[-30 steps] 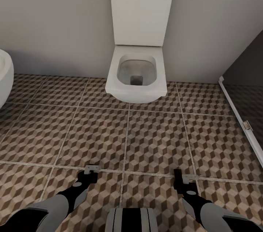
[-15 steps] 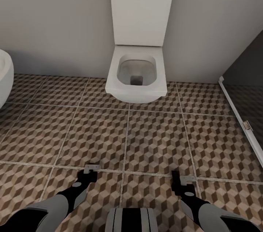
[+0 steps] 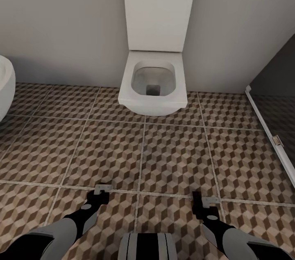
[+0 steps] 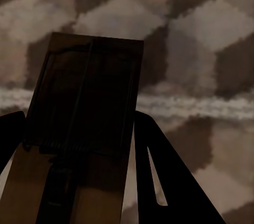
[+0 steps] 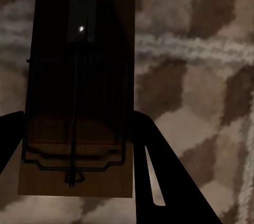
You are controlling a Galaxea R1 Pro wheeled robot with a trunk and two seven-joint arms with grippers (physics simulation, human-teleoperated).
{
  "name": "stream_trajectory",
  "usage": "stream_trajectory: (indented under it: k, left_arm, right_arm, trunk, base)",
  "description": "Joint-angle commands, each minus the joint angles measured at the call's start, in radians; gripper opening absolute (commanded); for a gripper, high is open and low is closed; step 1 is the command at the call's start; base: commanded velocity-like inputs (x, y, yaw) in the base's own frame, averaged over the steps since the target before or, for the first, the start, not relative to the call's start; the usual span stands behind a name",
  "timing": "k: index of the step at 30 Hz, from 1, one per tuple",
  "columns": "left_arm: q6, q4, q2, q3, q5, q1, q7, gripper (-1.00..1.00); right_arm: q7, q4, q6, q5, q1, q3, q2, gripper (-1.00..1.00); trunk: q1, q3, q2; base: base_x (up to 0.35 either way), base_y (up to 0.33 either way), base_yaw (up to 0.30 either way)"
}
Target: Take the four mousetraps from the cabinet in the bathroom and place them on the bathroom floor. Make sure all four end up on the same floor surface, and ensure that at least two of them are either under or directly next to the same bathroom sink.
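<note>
The left gripper (image 3: pixel 102 189) is clamped on one mousetrap (image 4: pixel 79 144), held above the bathroom floor (image 3: pixel 172 157). The right gripper (image 3: pixel 206 202) is clamped on a second mousetrap (image 5: pixel 79 86), also over the tiles. Both grippers are low in the head view, well apart from the white toilet (image 3: pixel 152 84) at the wall.

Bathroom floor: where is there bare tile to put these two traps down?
The bathroom floor is bare between the toilet and both tools. Left tool and right tool each hold a mousetrap. It tightens by the white basin and glass partition.
</note>
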Motion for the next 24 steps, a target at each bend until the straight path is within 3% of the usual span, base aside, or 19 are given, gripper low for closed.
stream_trajectory:
  k: [1, 14, 24]
  left_arm:
    - [-0.002, 0.001, 0.000, -0.009, 0.002, -0.001, 0.005, -1.00]
    - [0.000, 0.001, -0.002, -0.009, -0.003, -0.001, 0.005, -1.00]
    - [0.000, 0.000, -0.002, -0.009, -0.004, -0.001, 0.005, -1.00]
  right_arm:
    - [-0.002, 0.002, -0.004, 0.008, -0.001, -0.008, 0.000, -1.00]
    - [-0.002, 0.002, 0.000, 0.008, -0.001, -0.008, 0.001, -1.00]
    - [0.001, 0.002, -0.001, 0.008, -0.001, -0.008, 0.000, -1.00]
  trunk:
    - [0.000, -0.001, 0.000]
    - [0.000, -0.001, 0.000]
    - [0.000, -0.001, 0.000]
  base:
    - [0.000, 0.000, 0.000]
    - [0.011, 0.000, 0.000]
    - [0.272, 0.051, 0.000]
